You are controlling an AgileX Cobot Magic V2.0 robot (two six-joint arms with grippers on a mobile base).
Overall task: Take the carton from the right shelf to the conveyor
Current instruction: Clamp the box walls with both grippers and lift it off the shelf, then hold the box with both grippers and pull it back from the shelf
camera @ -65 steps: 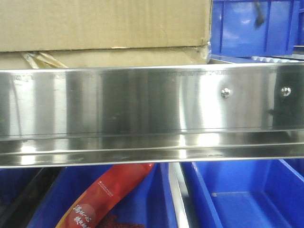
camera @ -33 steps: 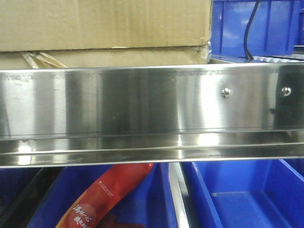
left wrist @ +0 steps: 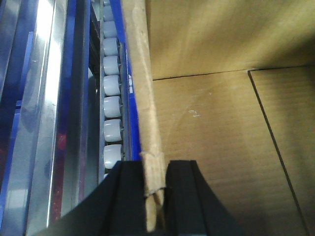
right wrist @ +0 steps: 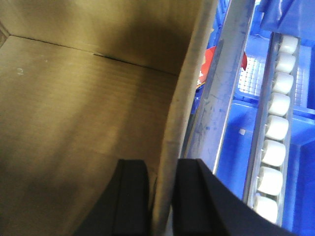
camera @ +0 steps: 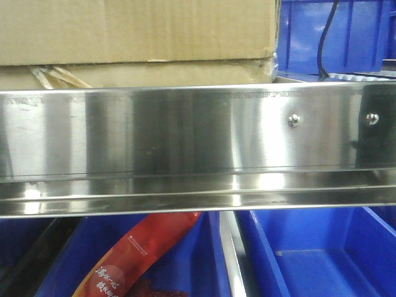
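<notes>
While the carton (camera: pixel 136 31) rests on the right shelf (camera: pixel 185 130) at the upper left of the front view, its base is cut off by the broad steel rail, where 2 screw heads (camera: pixel 295 120) are seen. Blue bins (camera: pixel 322 37) stand just right of it, crossed by a black cable (camera: pixel 323 49). Below the rail, a red packet (camera: pixel 139 253) lies in a lower bin (camera: pixel 322 260). The left gripper (left wrist: pixel 156 169) is clamped on 1 carton wall and the right gripper (right wrist: pixel 165 169) on another. White rollers (left wrist: pixel 112 88) run just outside each wall.
</notes>
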